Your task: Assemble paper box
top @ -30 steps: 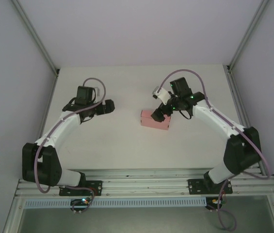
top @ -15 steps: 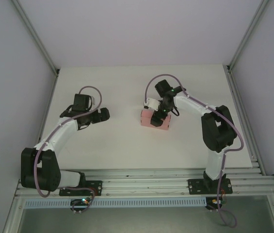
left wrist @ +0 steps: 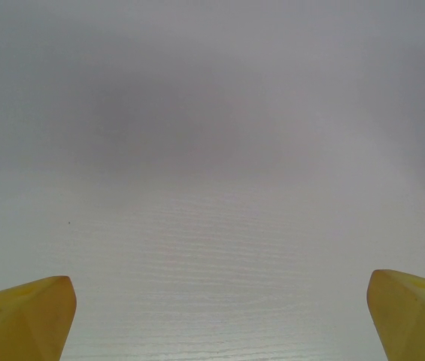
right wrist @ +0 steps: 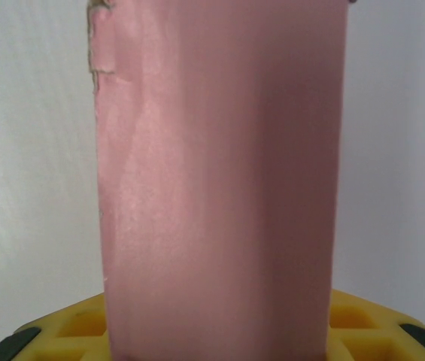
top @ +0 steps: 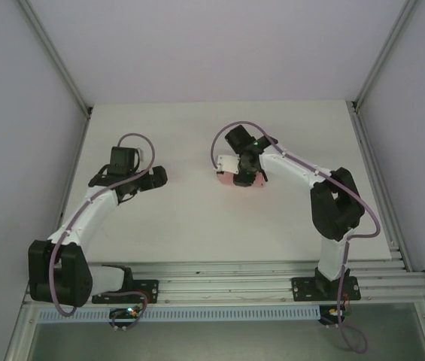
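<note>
**Right claw clamped on paper box mid-surface, left claw open and empty**

Right claw [top: 247, 170] sits on top of the paper box [top: 226, 179], roughly at the middle of the surface [top: 197, 226] and a touch nearer the far edge than the near one. From overhead the claw and wrist cover most of the box. Pink card shows on its left side and along its near edge. Can't tell from there whether the box rests flat on the surface or is off it.

Right wrist view: paper box [right wrist: 220, 173] runs straight up the middle of the picture, long axis pointing away from the camera, plain pink. Right claw [right wrist: 216, 342] is closed in on it — yellow fingers [right wrist: 69, 325] show on either side of the near end, against the card with no gap visible. There is a torn edge [right wrist: 95, 45] at the box's far left corner, with pale fibre showing. White surface [right wrist: 24, 188] lies on both sides of the box.

Left claw [top: 158, 177] is over the left half of the surface, well apart from the box and pointing right. In the left wrist view the left claw [left wrist: 220, 301] is spread wide — yellow fingertips [left wrist: 28, 312] sit at the bottom corners, with bare white surface [left wrist: 212, 188] and faint wood grain between them. It holds nothing.
</note>
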Action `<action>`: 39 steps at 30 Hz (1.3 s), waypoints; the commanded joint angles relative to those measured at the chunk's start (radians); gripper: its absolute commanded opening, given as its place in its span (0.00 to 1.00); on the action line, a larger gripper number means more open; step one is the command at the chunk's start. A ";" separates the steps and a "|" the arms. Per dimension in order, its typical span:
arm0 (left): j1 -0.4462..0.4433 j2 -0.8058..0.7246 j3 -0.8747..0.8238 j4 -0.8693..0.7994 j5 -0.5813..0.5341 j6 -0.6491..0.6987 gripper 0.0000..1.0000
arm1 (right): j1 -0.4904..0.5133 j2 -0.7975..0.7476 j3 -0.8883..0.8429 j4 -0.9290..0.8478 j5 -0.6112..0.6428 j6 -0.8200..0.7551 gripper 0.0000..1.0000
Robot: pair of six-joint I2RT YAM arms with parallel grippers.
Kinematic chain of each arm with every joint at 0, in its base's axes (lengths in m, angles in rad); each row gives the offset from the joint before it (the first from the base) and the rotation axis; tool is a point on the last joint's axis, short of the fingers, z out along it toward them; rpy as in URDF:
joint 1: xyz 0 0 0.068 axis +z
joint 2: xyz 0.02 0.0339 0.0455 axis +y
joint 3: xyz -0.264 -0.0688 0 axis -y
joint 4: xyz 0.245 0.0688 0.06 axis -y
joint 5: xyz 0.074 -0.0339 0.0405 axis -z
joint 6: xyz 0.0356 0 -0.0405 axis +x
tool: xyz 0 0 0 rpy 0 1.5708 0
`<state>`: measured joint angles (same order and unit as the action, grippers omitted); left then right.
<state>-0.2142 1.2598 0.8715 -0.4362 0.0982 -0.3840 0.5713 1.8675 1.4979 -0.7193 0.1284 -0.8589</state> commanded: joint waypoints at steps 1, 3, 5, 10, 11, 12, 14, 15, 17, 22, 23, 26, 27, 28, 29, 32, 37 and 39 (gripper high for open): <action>0.008 -0.041 -0.017 -0.022 -0.024 0.016 1.00 | 0.042 -0.092 -0.074 0.226 0.190 -0.169 0.34; 0.009 -0.055 -0.028 -0.017 -0.029 0.016 1.00 | 0.068 -0.125 -0.177 0.419 0.201 -0.261 0.34; 0.007 -0.066 -0.034 -0.013 -0.028 0.013 1.00 | 0.088 -0.143 -0.260 0.546 0.178 -0.324 0.35; 0.010 -0.074 -0.040 -0.005 -0.017 0.009 1.00 | 0.125 -0.120 -0.364 0.685 0.187 -0.346 0.34; 0.010 -0.074 -0.038 -0.007 -0.017 0.009 1.00 | 0.129 -0.114 -0.384 0.715 0.190 -0.340 0.34; 0.009 -0.075 -0.039 -0.007 -0.016 0.011 1.00 | 0.133 -0.108 -0.405 0.751 0.192 -0.330 0.34; 0.011 -0.076 -0.036 -0.011 -0.020 0.011 1.00 | 0.139 -0.098 -0.423 0.737 0.187 -0.299 0.36; 0.012 -0.076 -0.038 -0.011 -0.020 0.012 1.00 | 0.143 -0.093 -0.425 0.724 0.187 -0.277 0.37; 0.012 -0.078 -0.042 -0.011 -0.021 0.011 1.00 | 0.150 -0.085 -0.434 0.707 0.196 -0.235 0.40; 0.012 -0.073 -0.047 -0.012 -0.022 0.006 1.00 | 0.189 -0.081 -0.452 0.621 0.215 -0.165 0.51; 0.012 -0.071 -0.046 -0.012 -0.023 0.007 1.00 | 0.195 -0.082 -0.453 0.606 0.214 -0.141 0.53; 0.011 -0.068 -0.046 -0.013 -0.020 0.005 1.00 | 0.209 -0.096 -0.447 0.522 0.193 -0.071 0.65; 0.012 -0.069 -0.046 -0.013 -0.017 0.006 1.00 | 0.211 -0.105 -0.446 0.500 0.181 -0.055 0.70; 0.012 -0.068 -0.046 -0.012 -0.015 0.007 1.00 | 0.217 -0.118 -0.450 0.491 0.174 -0.044 0.73; 0.012 -0.069 -0.046 -0.011 -0.014 0.007 1.00 | 0.221 -0.135 -0.455 0.488 0.164 -0.037 0.74; 0.012 -0.071 -0.040 -0.012 -0.012 0.011 1.00 | 0.225 -0.202 -0.454 0.442 0.117 -0.015 0.81; 0.011 -0.078 -0.010 -0.004 -0.023 0.029 1.00 | 0.221 -0.354 -0.427 0.315 0.003 0.080 1.00; 0.009 -0.099 -0.013 0.035 -0.043 0.046 1.00 | 0.202 -0.425 -0.423 0.299 -0.021 0.160 1.00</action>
<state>-0.2134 1.1992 0.8371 -0.4324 0.0803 -0.3725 0.7868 1.5326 1.0447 -0.3344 0.1879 -0.8207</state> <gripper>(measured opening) 0.999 0.995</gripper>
